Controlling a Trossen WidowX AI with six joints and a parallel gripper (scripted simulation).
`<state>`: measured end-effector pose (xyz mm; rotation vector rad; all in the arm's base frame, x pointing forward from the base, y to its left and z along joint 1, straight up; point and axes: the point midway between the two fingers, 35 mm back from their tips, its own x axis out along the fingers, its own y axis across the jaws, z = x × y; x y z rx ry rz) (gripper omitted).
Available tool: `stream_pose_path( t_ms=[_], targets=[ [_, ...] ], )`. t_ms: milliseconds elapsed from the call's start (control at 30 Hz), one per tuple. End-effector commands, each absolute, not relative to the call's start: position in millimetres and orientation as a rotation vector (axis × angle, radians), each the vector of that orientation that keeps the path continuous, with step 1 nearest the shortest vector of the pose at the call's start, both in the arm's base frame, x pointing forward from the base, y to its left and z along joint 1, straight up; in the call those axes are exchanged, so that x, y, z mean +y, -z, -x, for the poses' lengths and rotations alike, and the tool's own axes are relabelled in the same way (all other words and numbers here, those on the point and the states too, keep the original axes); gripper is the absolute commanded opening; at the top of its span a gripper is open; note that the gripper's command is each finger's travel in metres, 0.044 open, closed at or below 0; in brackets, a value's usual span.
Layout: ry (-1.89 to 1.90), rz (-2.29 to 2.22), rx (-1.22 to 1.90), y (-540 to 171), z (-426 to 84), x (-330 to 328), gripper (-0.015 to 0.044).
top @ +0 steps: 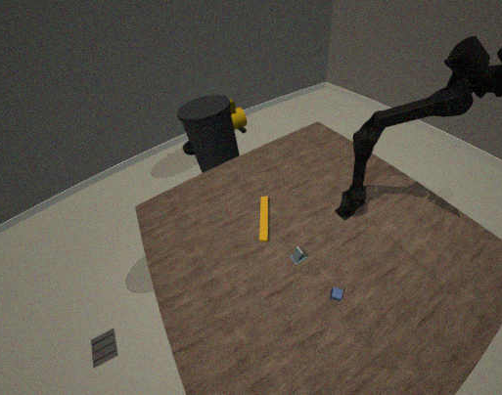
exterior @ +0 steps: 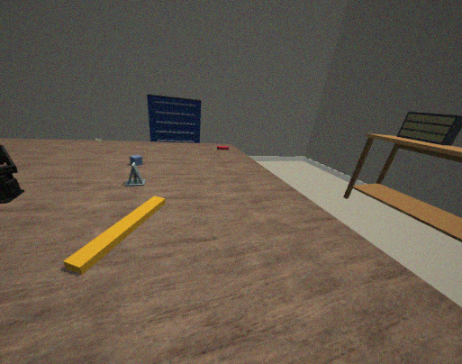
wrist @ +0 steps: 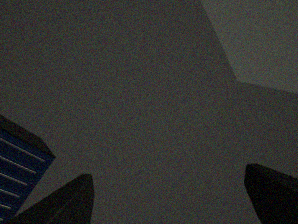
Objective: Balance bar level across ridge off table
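Top view, yellow bar point(top: 264, 219) point(exterior: 115, 234) lengthwise toward dark bin point(top: 209, 132), flat, claw point(top: 343, 215) point(wrist: 170, 180) apart.

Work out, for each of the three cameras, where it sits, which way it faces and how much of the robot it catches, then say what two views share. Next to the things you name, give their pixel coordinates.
Top: high above the table point(top: 222, 303), looking down at a slant; most of the arm point(top: 408, 109) shows, but its pincer is out of frame.
Exterior: low at tabletop level, looking along the table point(exterior: 258, 288); only a dark piece of the robot enters at the left edge.
Wrist: on the arm near the pincer point(wrist: 169, 172), facing wall and a blue slatted panel; two fingertips show.
Shared: top and exterior both show the yellow bar point(top: 264, 218) point(exterior: 116, 234), ridge point(top: 298, 256) point(exterior: 134, 177) and blue block point(top: 337, 293) point(exterior: 136, 160).
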<state>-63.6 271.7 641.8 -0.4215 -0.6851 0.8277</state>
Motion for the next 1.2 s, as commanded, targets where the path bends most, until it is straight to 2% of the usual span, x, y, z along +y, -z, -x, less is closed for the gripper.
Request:
stream_pose_path(
  t_ms=[0, 1167],
  targets=[
    [-0.789, 0.472, -0.705, -636, 58, 287, 0.0315],
    [-0.570, 0.863, -0.735, -586, -48, 363, 0.0315]
  ],
)
